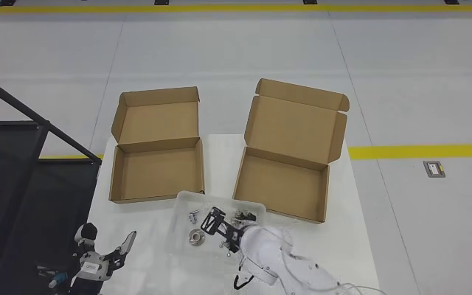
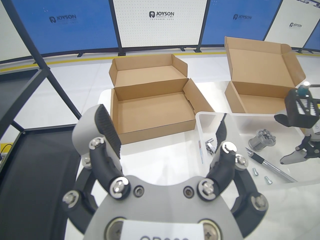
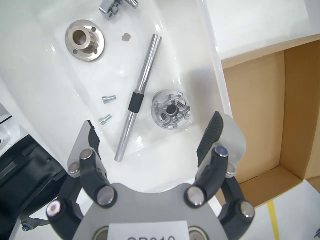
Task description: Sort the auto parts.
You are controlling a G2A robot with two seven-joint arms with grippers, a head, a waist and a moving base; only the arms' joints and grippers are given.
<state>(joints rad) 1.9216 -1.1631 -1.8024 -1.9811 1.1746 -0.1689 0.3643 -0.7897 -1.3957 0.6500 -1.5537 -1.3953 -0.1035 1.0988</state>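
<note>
While right gripper (image 3: 153,123) hangs over clear bin (image 3: 207,38) at near edge of desk (image 1: 147,228), its jaws spread wide, grasping nothing. Auto parts lie loose in bin: slotted hub (image 3: 171,112) below jaws, long rod (image 3: 140,96) beside it, two small bolts (image 3: 108,99), flanged bushing (image 3: 84,39), angled bracket (image 3: 117,2). Left gripper (image 2: 162,116) sits near desk's left corner, jaws released, holding nothing. Behind bin, open cardboard: left box (image 1: 156,173), right box (image 1: 284,184).
</note>
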